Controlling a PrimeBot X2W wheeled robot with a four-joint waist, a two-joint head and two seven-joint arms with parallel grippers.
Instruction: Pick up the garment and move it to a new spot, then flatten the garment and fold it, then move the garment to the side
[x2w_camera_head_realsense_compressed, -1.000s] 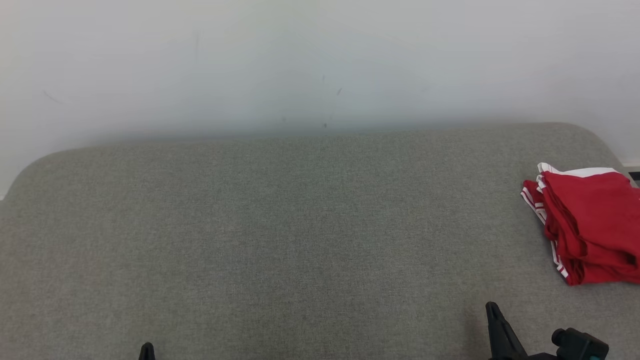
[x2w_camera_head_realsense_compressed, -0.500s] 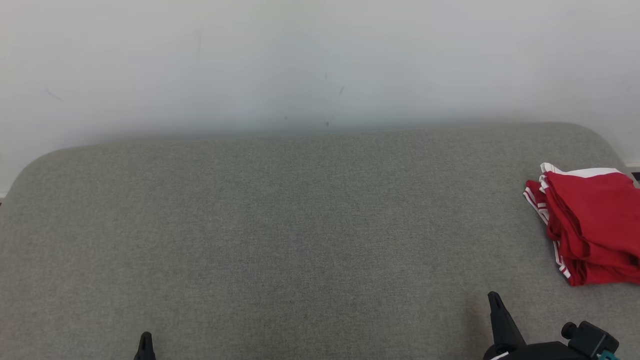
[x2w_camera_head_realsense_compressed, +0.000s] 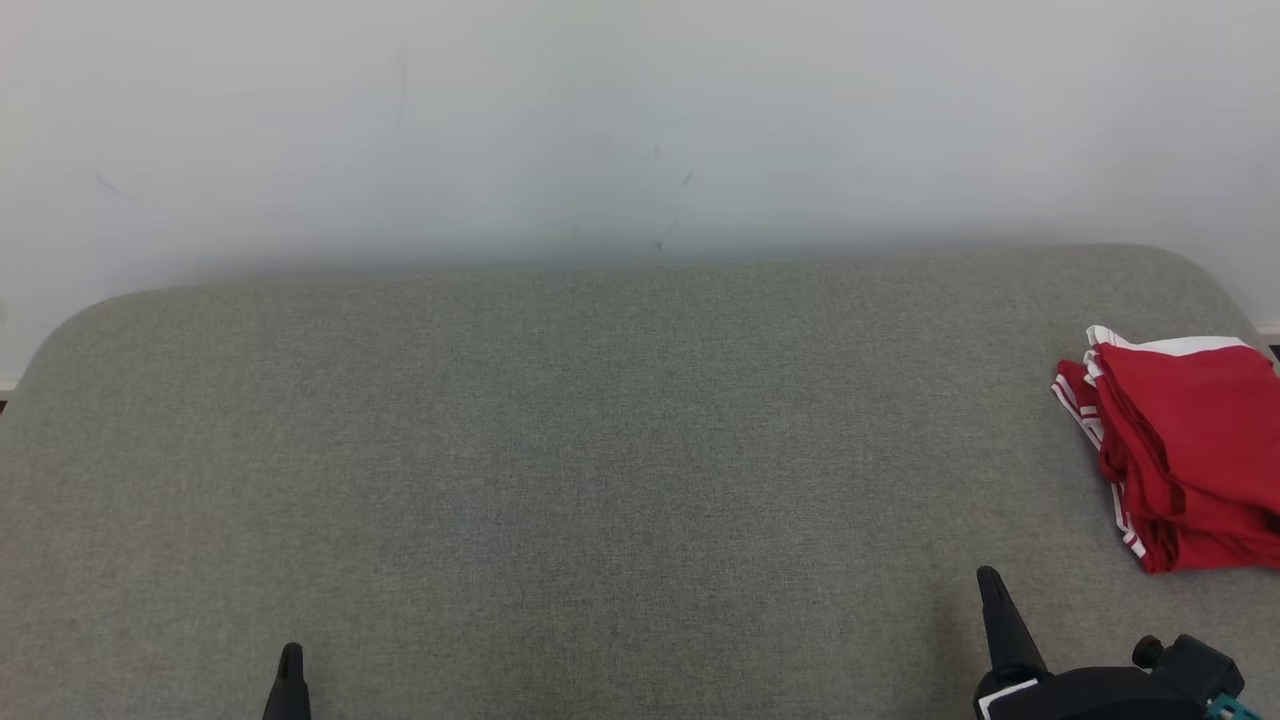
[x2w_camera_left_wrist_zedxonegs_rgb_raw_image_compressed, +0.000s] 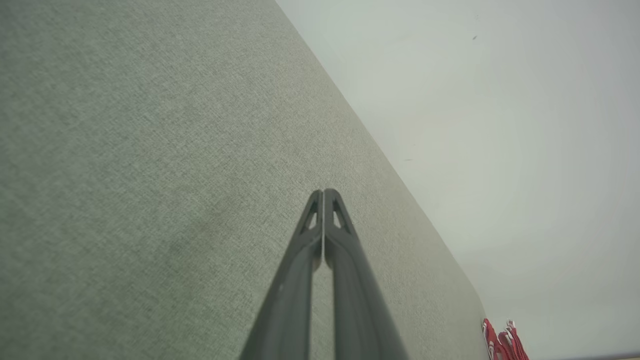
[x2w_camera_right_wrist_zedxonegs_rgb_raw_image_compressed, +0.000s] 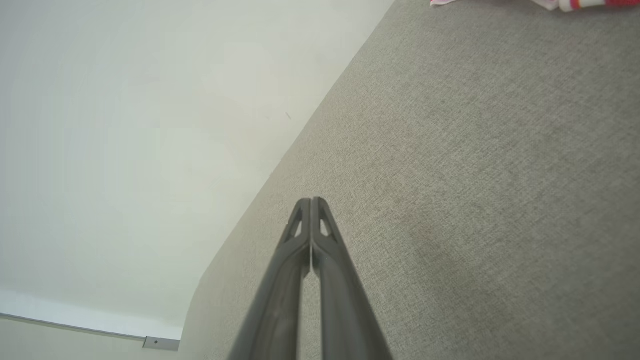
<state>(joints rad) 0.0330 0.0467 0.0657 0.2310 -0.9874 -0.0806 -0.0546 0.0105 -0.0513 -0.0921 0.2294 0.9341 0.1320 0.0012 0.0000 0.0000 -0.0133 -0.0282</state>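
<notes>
While both claws sit low at the near edge, one garment (x2w_camera_head_realsense_compressed: 1185, 450) lies on the grey upholstered surface (x2w_camera_head_realsense_compressed: 600, 450) at its far right side, partly cut off by the head view's right border. Garment: red with white trim stripes, folded into a stack, layer count unclear.

Grippers: two.
- Left gripper (x2w_camera_head_realsense_compressed: 289, 660): lower left of head view, its dark tip poking up. Left wrist view shows its two fingers (x2w_camera_left_wrist_zedxonegs_rgb_raw_image_compressed: 300, 280) pressed together tip to tip, so it is closed and empty.
- Right gripper (x2w_camera_head_realsense_compressed: 988, 585): lower right of head view, one dark spike plus a black body with a teal bit. Right wrist view shows its two fingers (x2w_camera_right_wrist_zedxonegs_rgb_raw_image_compressed: 340, 290) meeting at the tips, so it is closed and empty too.

Right gripper is the nearer one, below and left of the garment in head view, apart from it. Left gripper is well apart from it, across the surface. Both are over bare grey fabric; can't tell if they touch it.

Garment (x2w_camera_left_wrist_zedxonegs_rgb_raw_image_compressed: 502, 342) is a red-white sliver at the bottom right of left wrist view, and the garment (x2w_camera_right_wrist_zedxonegs_rgb_raw_image_compressed: 575, 4) clips the top edge of right wrist view.

One white wall (x2w_camera_head_realsense_compressed: 640, 120) behind the surface, a few faint scuffs. One small metal plate (x2w_camera_right_wrist_zedxonegs_rgb_raw_image_compressed: 161, 343) at the wall's base in right wrist view.
</notes>
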